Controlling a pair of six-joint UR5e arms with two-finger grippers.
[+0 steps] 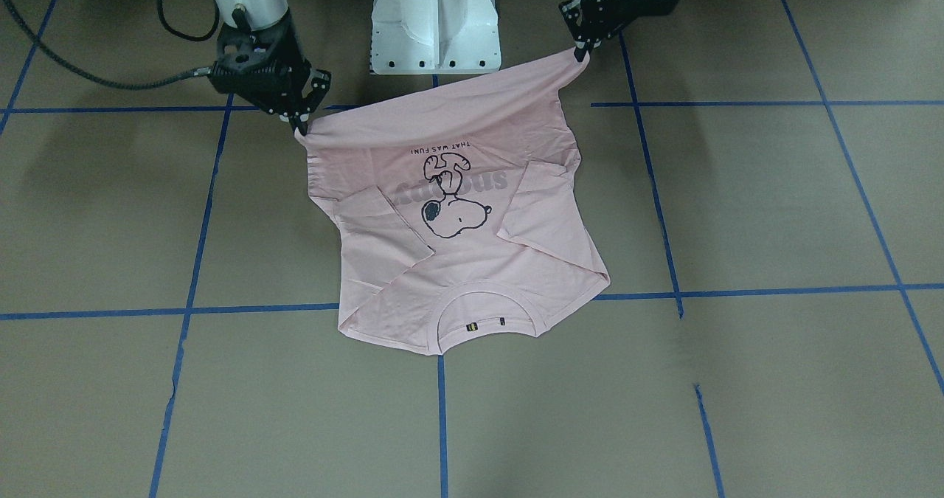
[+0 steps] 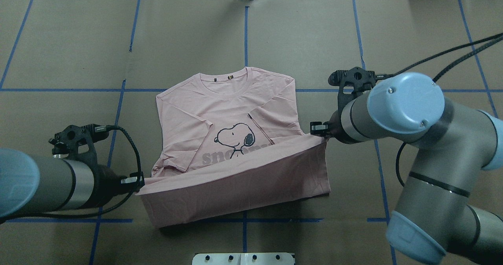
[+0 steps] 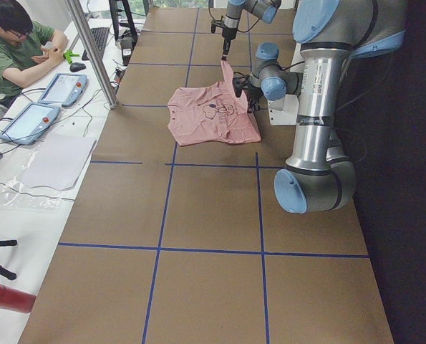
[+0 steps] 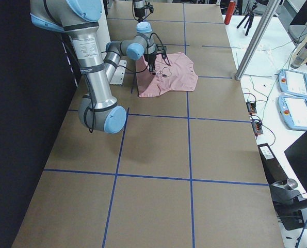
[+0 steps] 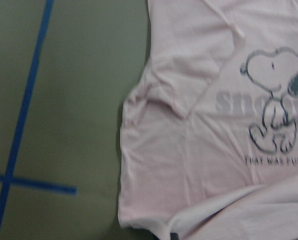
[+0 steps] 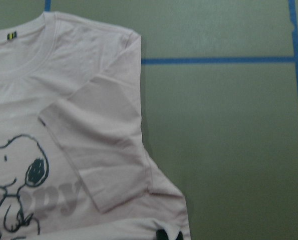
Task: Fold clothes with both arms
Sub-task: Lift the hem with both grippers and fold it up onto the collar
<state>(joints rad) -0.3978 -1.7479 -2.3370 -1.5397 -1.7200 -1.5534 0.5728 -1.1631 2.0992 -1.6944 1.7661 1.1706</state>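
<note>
Nearest the overhead camera: two arms, one from each side, each ending in one hand.

Count: one pink shirt point(image 2: 235, 112), two hands, two sleeves folded inward over the chest, one dog print point(image 2: 235, 136).

Location: the shirt sits mid-worktop point(image 2: 78, 41) on the blue tape grid point(image 2: 245, 33), face up. In the overhead view its collar is at 12 o'clock.

Hands: the left hand point(image 2: 138, 188) is at the shirt's 8 o'clock, clamped on one hem corner. The right hand point(image 2: 320, 133) is at 3 o'clock, clamped on the other. The hem is raised off the worktop and stretched between them. The collar half lies flat.

View differences:
- Overhead: the lifted hem band covers the lower print, cutting off the grey lettering.
- Front: the full print is visible, including the line "THAT WAS FUN!" point(image 1: 441, 148) and two small collar tags point(image 1: 487, 324).
- Left wrist: blurred, but it shows the same line of text.
- Right wrist: one folded sleeve point(image 6: 88, 150) and two dark fingertips point(image 6: 161, 234) at 6 o'clock.
- Left side: one seated person point(image 3: 16, 43), two tablets point(image 3: 62, 87) and one red bottle point(image 3: 8, 297) beside the worktop.
</note>
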